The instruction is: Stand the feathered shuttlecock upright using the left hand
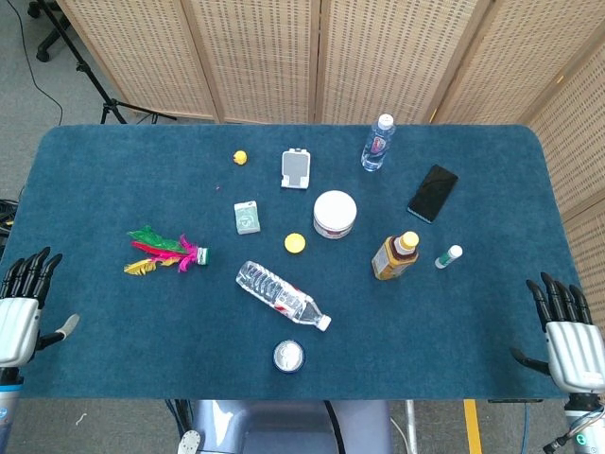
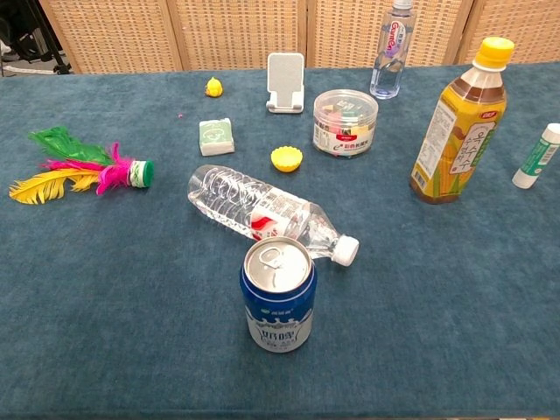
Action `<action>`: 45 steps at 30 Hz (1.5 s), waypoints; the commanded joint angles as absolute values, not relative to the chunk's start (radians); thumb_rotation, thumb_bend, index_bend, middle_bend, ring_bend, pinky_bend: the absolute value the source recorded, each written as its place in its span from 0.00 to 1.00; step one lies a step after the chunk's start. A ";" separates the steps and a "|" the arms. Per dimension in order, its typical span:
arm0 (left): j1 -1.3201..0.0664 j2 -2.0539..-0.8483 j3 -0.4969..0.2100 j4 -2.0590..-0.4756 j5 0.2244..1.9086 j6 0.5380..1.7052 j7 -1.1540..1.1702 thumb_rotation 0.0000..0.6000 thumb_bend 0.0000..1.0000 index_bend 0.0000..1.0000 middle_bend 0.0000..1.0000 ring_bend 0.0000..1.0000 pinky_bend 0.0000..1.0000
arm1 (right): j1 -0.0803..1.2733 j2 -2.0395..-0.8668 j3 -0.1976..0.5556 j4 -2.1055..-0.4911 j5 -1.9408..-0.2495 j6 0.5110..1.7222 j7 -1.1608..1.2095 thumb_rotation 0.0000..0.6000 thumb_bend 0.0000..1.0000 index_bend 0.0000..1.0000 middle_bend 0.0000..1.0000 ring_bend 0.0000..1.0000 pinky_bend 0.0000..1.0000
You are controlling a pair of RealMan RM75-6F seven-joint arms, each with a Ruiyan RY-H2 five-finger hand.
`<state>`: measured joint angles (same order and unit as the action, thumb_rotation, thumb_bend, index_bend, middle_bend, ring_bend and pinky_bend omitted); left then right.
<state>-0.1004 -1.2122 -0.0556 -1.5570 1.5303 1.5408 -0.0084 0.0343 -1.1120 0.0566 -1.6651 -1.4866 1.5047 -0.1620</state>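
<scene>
Shuttlecock [image 1: 165, 252] lies flat on the blue bench [image 1: 113, 180], at about 9 o'clock from bench centre, green base pointing to 3 o'clock, feathers fanned toward 9. Chest view shows it [image 2: 83, 168] on its side too, feathers green, pink, yellow. Left robot hand [image 1: 21, 303] is over the bench's near-left corner at about 8 o'clock, released, fingers apart and pointing up, holding nothing, well apart from the shuttlecock. Right robot hand [image 1: 567, 326] over the near-right corner at about 4 o'clock, also released, fingers spread, nothing in it. Neither hand shows in the chest view.

Clear water bottle [image 1: 282, 295] lies on its side near centre, cap toward 4 o'clock. Blue can [image 2: 277, 295] stands upright just beside it at 6 o'clock. Yellow-capped juice bottle [image 1: 393, 255] upright at 3 o'clock. Round tub [image 1: 335, 214] near centre, toward 12 o'clock. Phone [image 1: 433, 193] flat at 2 o'clock.
</scene>
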 commanded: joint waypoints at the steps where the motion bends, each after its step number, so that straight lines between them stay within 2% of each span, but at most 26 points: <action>1: -0.102 -1.211 -0.057 -1.562 1.526 1.536 -0.008 1.00 0.21 0.07 0.00 0.00 0.00 | 0.034 -1.112 0.054 -1.664 -1.488 1.503 -0.163 1.00 0.00 0.00 0.00 0.00 0.00; 13: -0.116 -1.210 -0.075 -1.571 1.493 1.508 -0.005 1.00 0.22 0.07 0.00 0.00 0.00 | 0.030 -1.108 0.056 -1.666 -1.489 1.512 -0.158 1.00 0.00 0.00 0.00 0.00 0.00; 18: -0.174 -1.158 -0.112 -1.627 1.424 1.389 -0.048 1.00 0.23 0.14 0.00 0.00 0.00 | 0.032 -1.111 0.052 -1.666 -1.493 1.506 -0.165 1.00 0.00 0.00 0.00 0.00 0.00; 24: -0.290 -1.082 -0.207 -1.690 1.277 1.214 -0.025 1.00 0.29 0.31 0.00 0.00 0.00 | 0.034 -1.115 0.048 -1.667 -1.498 1.503 -0.173 1.00 0.00 0.00 0.00 0.00 0.00; 27: -0.346 -1.079 -0.247 -1.675 1.197 1.146 0.018 1.00 0.34 0.37 0.00 0.00 0.00 | 0.034 -1.116 0.047 -1.667 -1.499 1.501 -0.176 1.00 0.00 0.00 0.00 0.00 0.00; 29: -0.403 -1.087 -0.275 -1.644 1.101 1.060 0.052 1.00 0.38 0.41 0.00 0.00 0.00 | 0.035 -1.118 0.045 -1.666 -1.501 1.498 -0.178 1.00 0.00 0.00 0.00 0.00 0.00; 36: -0.514 -1.099 -0.312 -1.593 0.881 0.903 0.116 1.00 0.38 0.42 0.00 0.00 0.00 | 0.039 -1.121 0.045 -1.663 -1.498 1.491 -0.181 1.00 0.00 0.00 0.00 0.00 0.00; 45: -0.658 -1.220 -0.284 -1.428 0.636 0.852 0.316 1.00 0.38 0.42 0.00 0.00 0.00 | 0.043 -1.123 0.049 -1.656 -1.487 1.482 -0.174 1.00 0.00 0.00 0.00 0.00 0.00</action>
